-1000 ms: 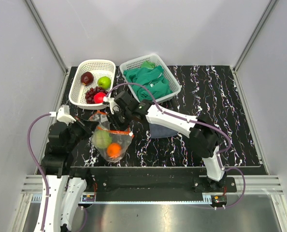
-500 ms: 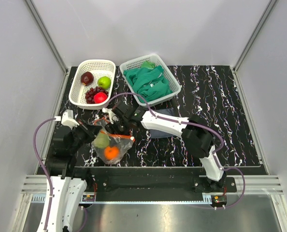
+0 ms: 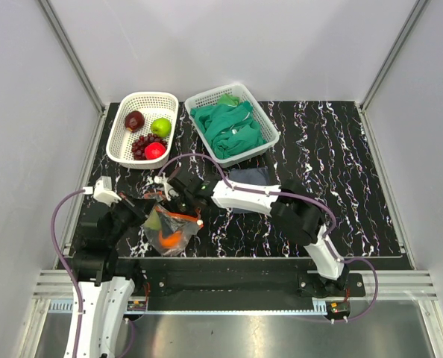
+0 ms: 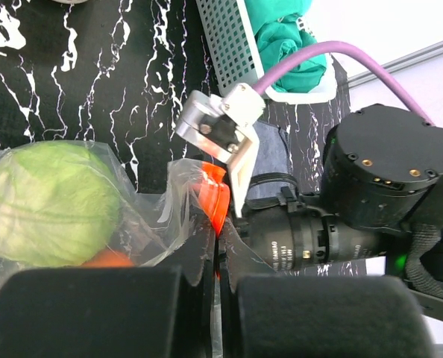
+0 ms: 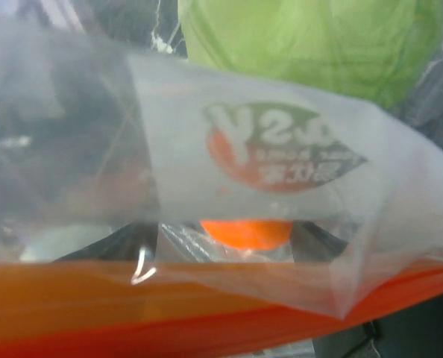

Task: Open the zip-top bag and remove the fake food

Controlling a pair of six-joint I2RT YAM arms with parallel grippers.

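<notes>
A: Nearest, the left gripper [image 4: 220,280] clamped the zip-top bag's [image 3: 184,227] lip, cabbage [image 4: 50,201] and orange [image 3: 169,239] inside, at the table's [image 3: 341,186] front left.

B: Beyond, the right gripper [image 3: 175,195] opened at its zip strip [image 4: 214,198]; a steady opposite pull seemed wisest.

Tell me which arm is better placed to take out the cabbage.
Right, probably: the right gripper is at the mouth of the zip-top bag, facing the cabbage inside. The left gripper is shut on the bag's edge, holding it.
</notes>
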